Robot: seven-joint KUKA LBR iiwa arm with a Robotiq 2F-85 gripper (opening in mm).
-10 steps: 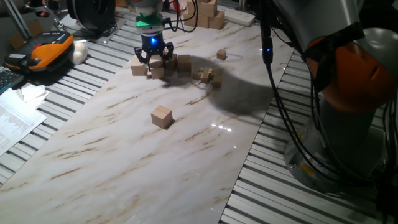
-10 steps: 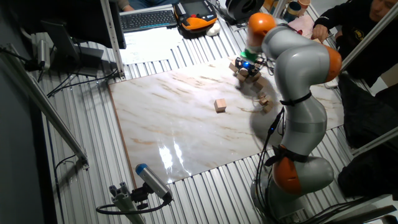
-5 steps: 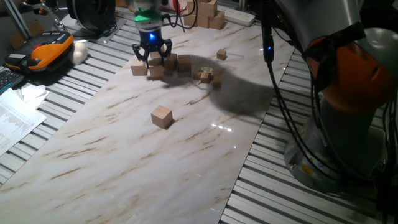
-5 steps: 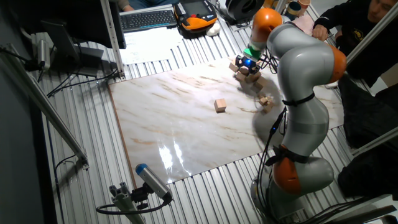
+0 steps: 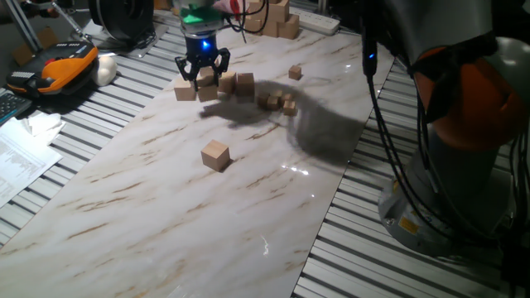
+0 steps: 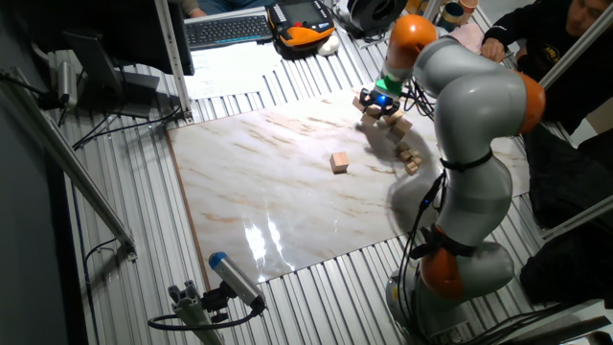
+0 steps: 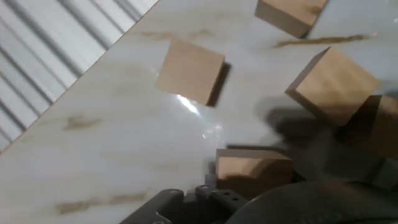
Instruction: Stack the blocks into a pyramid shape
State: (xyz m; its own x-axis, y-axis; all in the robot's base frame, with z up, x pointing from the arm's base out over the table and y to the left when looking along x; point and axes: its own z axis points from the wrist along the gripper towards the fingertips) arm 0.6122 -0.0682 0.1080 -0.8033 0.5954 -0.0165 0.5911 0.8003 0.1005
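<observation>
Matt wooden blocks point(image 5: 215, 155) (pale tan); glossy marble-look table point(image 5: 166, 223).

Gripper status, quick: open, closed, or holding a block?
Gripper: holding a block above the cluster of blocks.

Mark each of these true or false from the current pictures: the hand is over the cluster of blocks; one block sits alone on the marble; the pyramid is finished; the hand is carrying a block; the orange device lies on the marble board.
1. The hand is over the cluster of blocks at the far end of the marble board. True.
2. One lone block sits apart, nearer the board's middle. True.
3. The pyramid is finished. False: most blocks lie loosely on the board, not stacked.
4. The hand is carrying a block. True: its fingers are closed, with a block between them.
5. The orange device lies on the marble board. False: it rests off the board.
</observation>
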